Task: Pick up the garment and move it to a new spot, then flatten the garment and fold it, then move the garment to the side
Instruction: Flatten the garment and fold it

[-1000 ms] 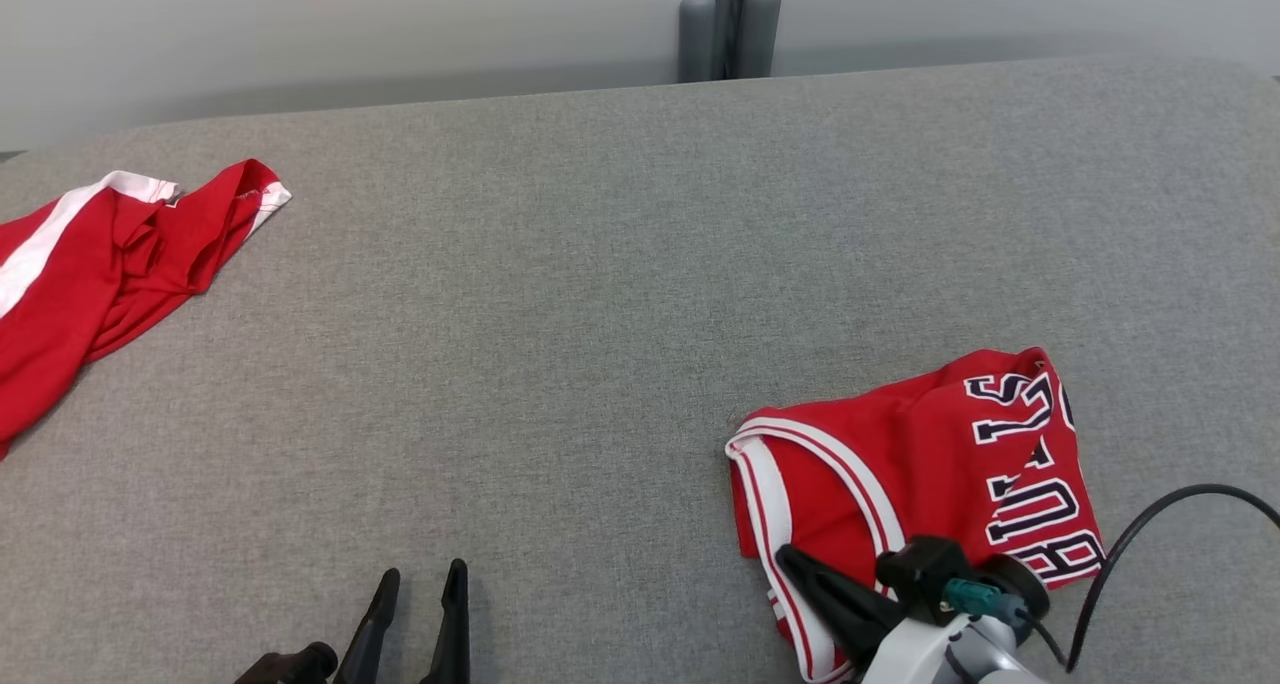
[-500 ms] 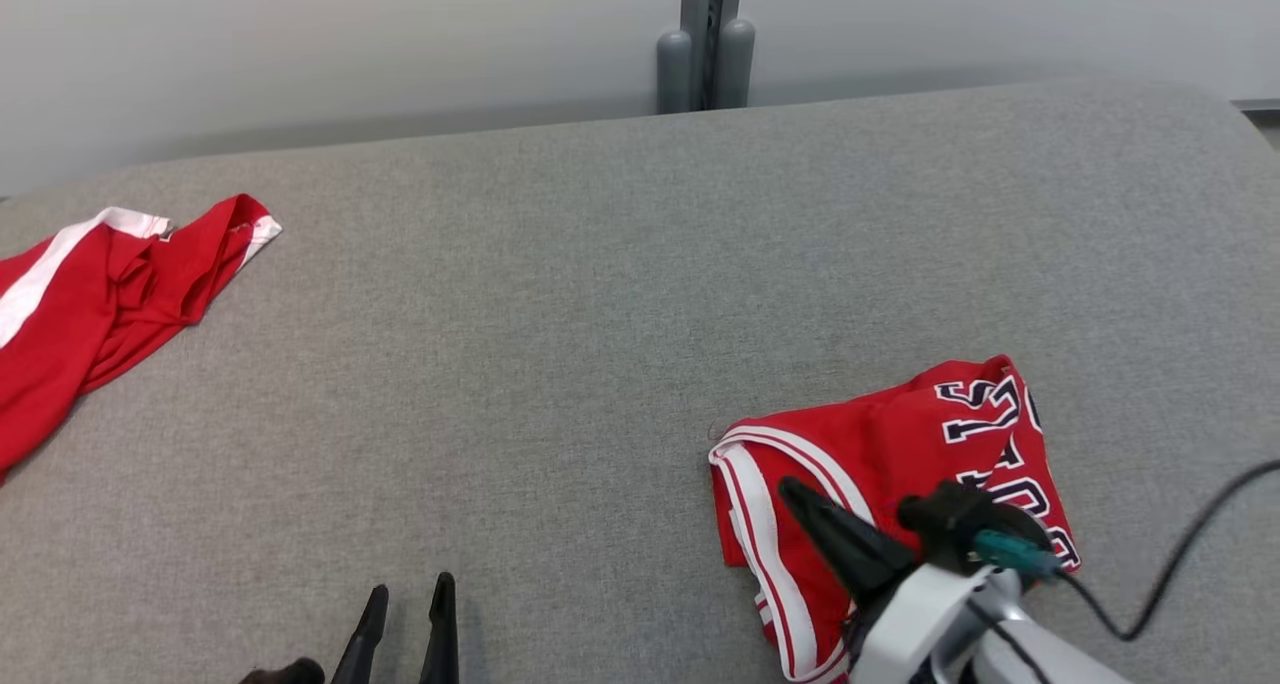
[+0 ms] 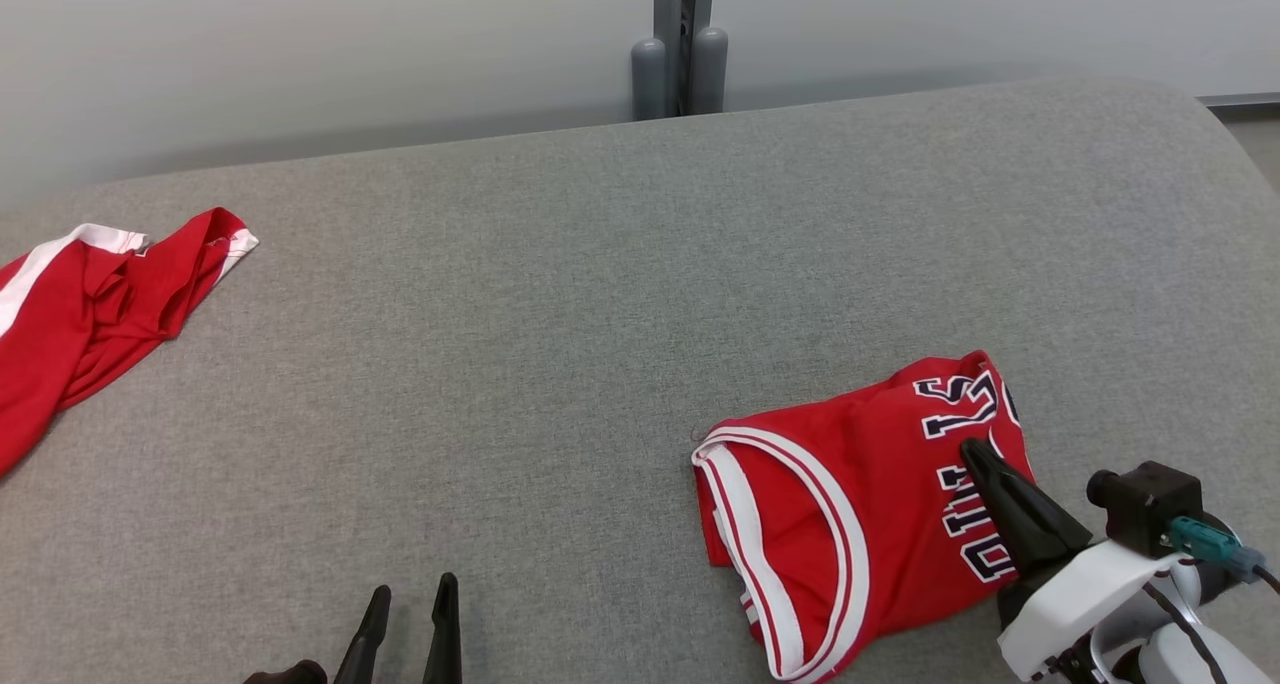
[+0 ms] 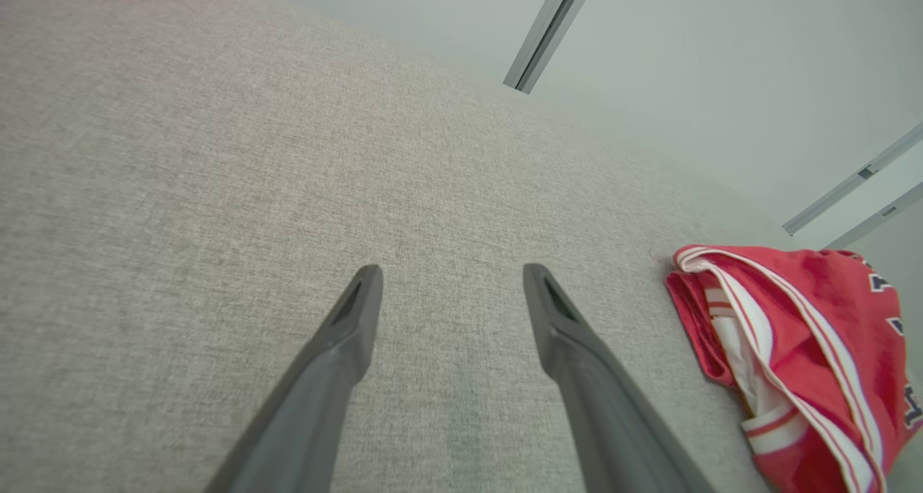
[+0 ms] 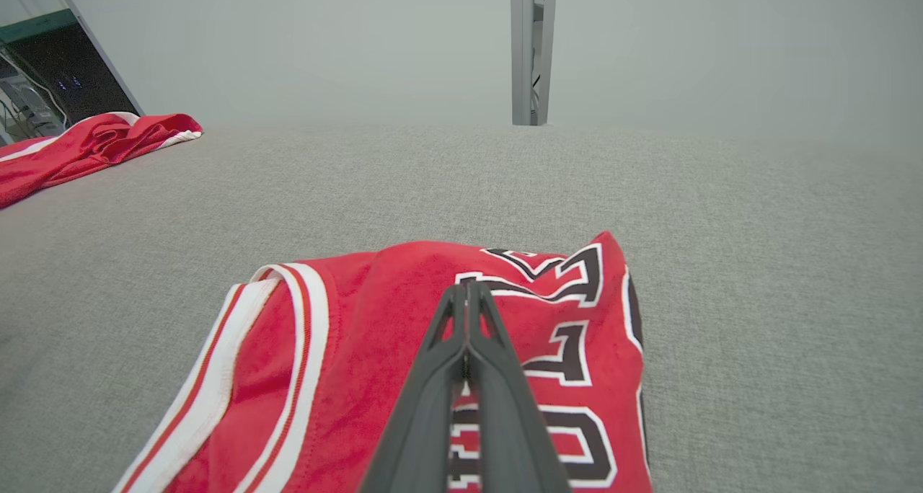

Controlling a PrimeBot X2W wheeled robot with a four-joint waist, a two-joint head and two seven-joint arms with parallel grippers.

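The folded red jersey point(image 3: 850, 524) with white trim and dark lettering lies on the grey table at the lower right. My right gripper point(image 3: 972, 451) is shut, its fingers pressed together over the lettered right part of the jersey point(image 5: 375, 334), with no cloth between them. The shut tips point(image 5: 467, 289) point toward the far edge of the jersey. My left gripper point(image 3: 405, 614) is open and empty at the table's near edge, well left of the jersey point(image 4: 800, 320). Its two fingers point(image 4: 360, 298) are spread above bare table.
A second red garment with a white stripe point(image 3: 70, 314) lies crumpled at the far left edge of the grey table point(image 3: 560, 314). A grey post point(image 3: 678, 54) stands against the pale wall behind the table. A black cable trails from my right wrist.
My right gripper has moved from the jersey's left trimmed part to its lettered right part, staying shut. The head camera has shifted, so the whole picture slid left. The left gripper holds still.
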